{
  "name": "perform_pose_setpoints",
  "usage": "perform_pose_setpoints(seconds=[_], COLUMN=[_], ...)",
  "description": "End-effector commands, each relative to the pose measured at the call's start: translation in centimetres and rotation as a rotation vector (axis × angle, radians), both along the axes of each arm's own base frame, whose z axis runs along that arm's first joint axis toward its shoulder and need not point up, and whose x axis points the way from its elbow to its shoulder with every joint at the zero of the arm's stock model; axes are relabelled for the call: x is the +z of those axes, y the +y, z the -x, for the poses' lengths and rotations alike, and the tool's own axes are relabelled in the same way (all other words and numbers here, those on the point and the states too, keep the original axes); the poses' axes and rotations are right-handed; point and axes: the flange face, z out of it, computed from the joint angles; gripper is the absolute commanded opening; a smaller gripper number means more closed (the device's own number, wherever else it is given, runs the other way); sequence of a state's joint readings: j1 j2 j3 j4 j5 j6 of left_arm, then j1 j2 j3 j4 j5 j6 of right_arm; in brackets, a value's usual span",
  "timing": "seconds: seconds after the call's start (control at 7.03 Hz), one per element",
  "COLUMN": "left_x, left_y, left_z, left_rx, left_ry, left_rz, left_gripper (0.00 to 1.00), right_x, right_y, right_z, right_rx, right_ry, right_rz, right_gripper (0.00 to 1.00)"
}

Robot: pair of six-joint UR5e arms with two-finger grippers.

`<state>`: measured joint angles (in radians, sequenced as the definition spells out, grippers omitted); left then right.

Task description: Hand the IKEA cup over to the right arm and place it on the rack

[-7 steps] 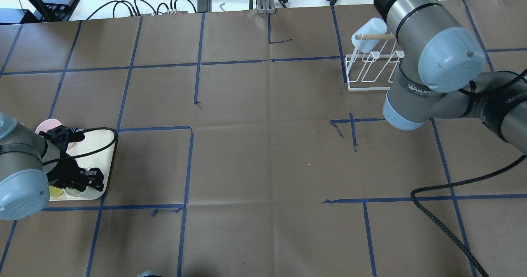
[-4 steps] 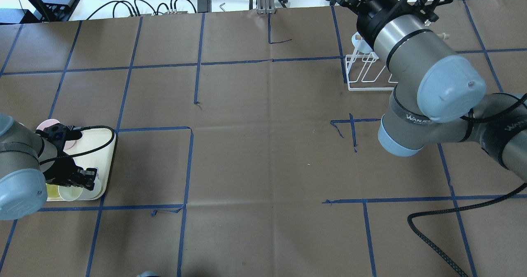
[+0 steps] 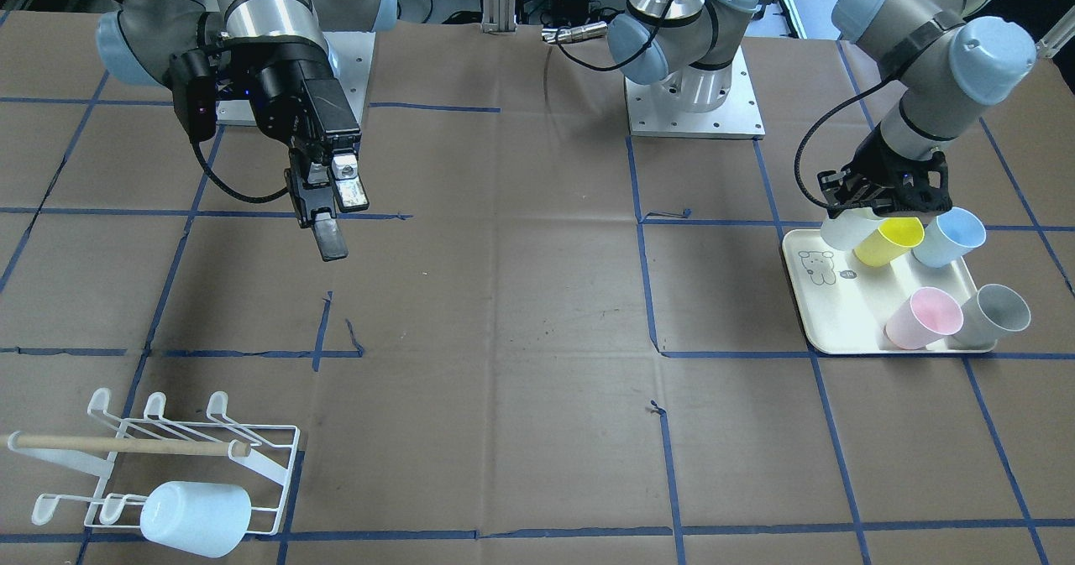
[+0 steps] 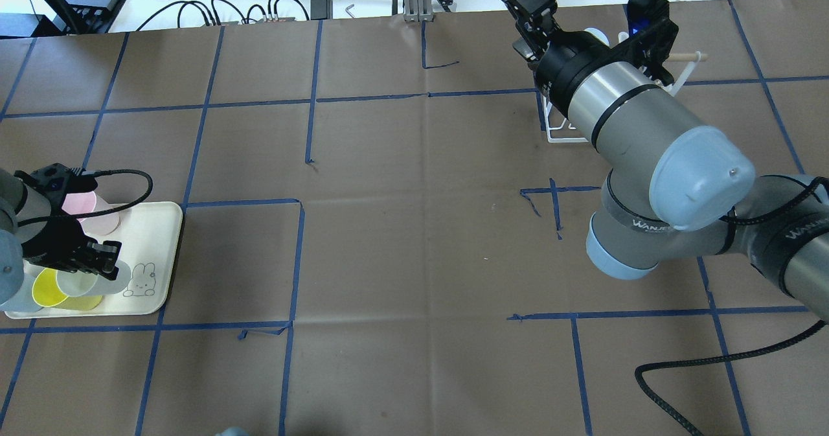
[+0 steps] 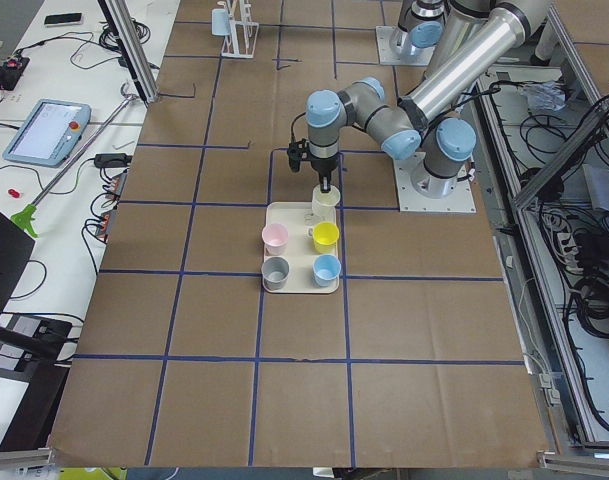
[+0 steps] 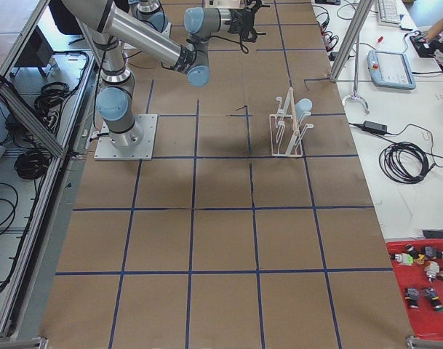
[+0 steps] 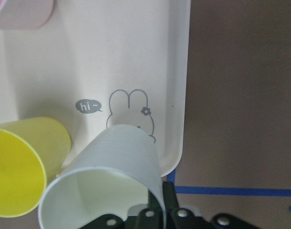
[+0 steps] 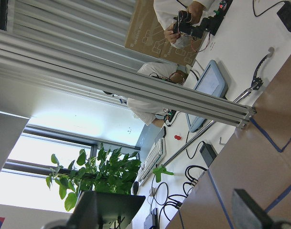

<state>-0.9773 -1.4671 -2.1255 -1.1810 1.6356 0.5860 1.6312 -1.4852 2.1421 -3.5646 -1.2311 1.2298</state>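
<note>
The IKEA cup (image 7: pixel 112 167) is white and hangs tilted over the cream tray (image 3: pixel 840 313), pinched by its rim in my left gripper (image 3: pixel 878 206). From overhead, that left gripper (image 4: pixel 97 264) is shut on the cup (image 4: pixel 94 282) at the table's left edge. My right gripper (image 3: pixel 334 212) hangs open and empty above the bare table, far from the cup. The right gripper (image 4: pixel 523 7) is near the table's far edge, beside the white wire rack (image 3: pixel 168 447). A pale blue cup (image 3: pixel 195 506) lies on the rack. The right arm hides part of the rack (image 4: pixel 562 133).
On the tray stand a yellow cup (image 3: pixel 890 239), a blue cup (image 3: pixel 949 238), a pink cup (image 3: pixel 924 317) and a grey cup (image 3: pixel 995 313). A thick braided cable (image 4: pixel 686 361) hangs above the table at the right. People sit behind the far edge.
My left gripper has risen over the tray with the white cup in it. The right arm has swung left across the rack, bringing its gripper into the overhead view.
</note>
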Motion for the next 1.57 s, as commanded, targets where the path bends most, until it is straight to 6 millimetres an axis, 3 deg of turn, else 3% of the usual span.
perform_pose_setpoints(seconds=[0.0,0.14,0.28,0.43,0.57,0.71,1.0,1.28,1.42], left_x=[7.9,10.7,12.1,13.0,13.9,14.6,15.5,16.6,15.8], left_y=[-4.5,-7.5,-10.5,-13.6,-15.7,-16.5,-16.7,-15.3,-14.2], left_z=[3.4,4.4,5.1,7.8,13.2,17.9,23.9,26.4,27.1], left_rx=[-0.102,-0.105,-0.083,-0.071,-0.018,-0.004,-0.117,-0.222,-0.27], left_ry=[0.005,0.057,0.099,0.108,0.168,0.23,0.392,0.529,0.563], left_rz=[0.057,0.095,0.108,0.122,0.151,0.198,0.402,0.611,0.699], left_gripper=[0.0,0.0,0.0,0.0,0.0,0.0,0.0,0.0,0.0], right_x=[-0.1,-0.1,-0.1,-0.2,0.0,0.2,0.9,-0.5,-1.5], right_y=[0.0,0.0,0.0,-0.1,-0.4,-0.8,-0.6,-0.7,0.1], right_z=[-0.1,0.0,-0.1,0.0,0.0,-0.1,-0.1,-0.1,0.0], right_rx=[-0.015,-0.015,-0.015,-0.016,-0.017,-0.016,-0.016,-0.014,-0.015], right_ry=[-0.068,-0.068,-0.068,-0.067,-0.066,-0.067,-0.069,-0.069,-0.068], right_rz=[-0.032,-0.033,-0.032,-0.033,-0.029,-0.022,-0.007,-0.019,-0.041], right_gripper=[1.0,1.0,1.0,1.0,1.0,1.0,1.0,1.0,1.0])
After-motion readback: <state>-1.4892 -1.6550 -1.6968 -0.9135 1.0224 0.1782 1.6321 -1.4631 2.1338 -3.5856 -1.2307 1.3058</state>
